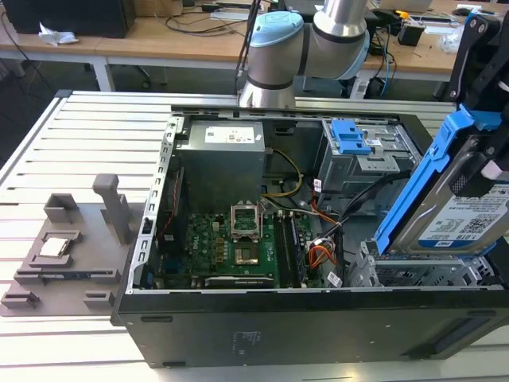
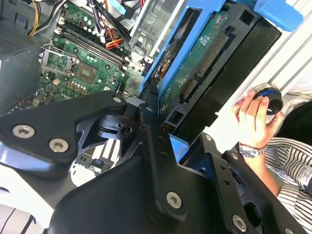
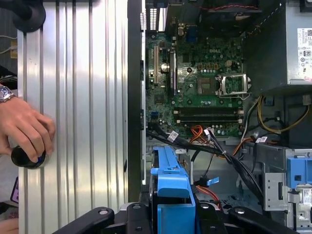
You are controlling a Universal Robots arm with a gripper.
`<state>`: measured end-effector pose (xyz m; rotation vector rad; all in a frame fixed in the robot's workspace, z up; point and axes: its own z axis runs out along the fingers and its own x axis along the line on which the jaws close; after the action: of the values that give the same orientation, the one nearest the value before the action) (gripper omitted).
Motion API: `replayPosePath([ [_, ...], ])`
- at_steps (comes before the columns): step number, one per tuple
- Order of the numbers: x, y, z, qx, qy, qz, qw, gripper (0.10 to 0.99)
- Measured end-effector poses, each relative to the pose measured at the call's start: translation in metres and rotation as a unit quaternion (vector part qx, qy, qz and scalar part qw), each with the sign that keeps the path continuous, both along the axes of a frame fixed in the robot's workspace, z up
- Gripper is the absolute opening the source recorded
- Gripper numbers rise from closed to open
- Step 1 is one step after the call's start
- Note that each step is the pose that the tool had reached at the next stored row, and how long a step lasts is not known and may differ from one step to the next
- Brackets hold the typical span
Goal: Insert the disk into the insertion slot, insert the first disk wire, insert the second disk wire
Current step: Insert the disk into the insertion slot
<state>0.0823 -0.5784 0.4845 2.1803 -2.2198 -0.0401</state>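
My exterior view sits high and off the arm [image 1: 274, 56], looking down at a slant into the open computer case [image 1: 238, 322] on the slatted table [image 1: 87, 135], far enough back to take in the whole case. The first wrist view faces straight down past the gripper [image 3: 171, 217] and the disk [image 3: 169, 187] onto the motherboard [image 3: 204, 92]. The second wrist view is much nearer (its foreground is gripper linkage) and looks obliquely along the disk's circuit-board face. All three share the motherboard; both wrist views share a person's hand [image 3: 24, 129] beside the case.
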Motion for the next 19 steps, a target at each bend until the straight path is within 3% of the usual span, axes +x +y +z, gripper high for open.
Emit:
replayPosePath([
  [5,0.0,0.0015,-0.0089,0.0,0.0,0.0,1.0,0.365],
  [9,0.0026,0.0135,-0.0103,-0.002,0.0,0.0,1.0,0.365],
  [13,0.0032,0.0217,-0.0104,-0.0031,0.0,0.0,1.0,0.365],
  [19,0.0035,0.0522,-0.0106,-0.0053,0.0,0.0,1.0,0.365],
])
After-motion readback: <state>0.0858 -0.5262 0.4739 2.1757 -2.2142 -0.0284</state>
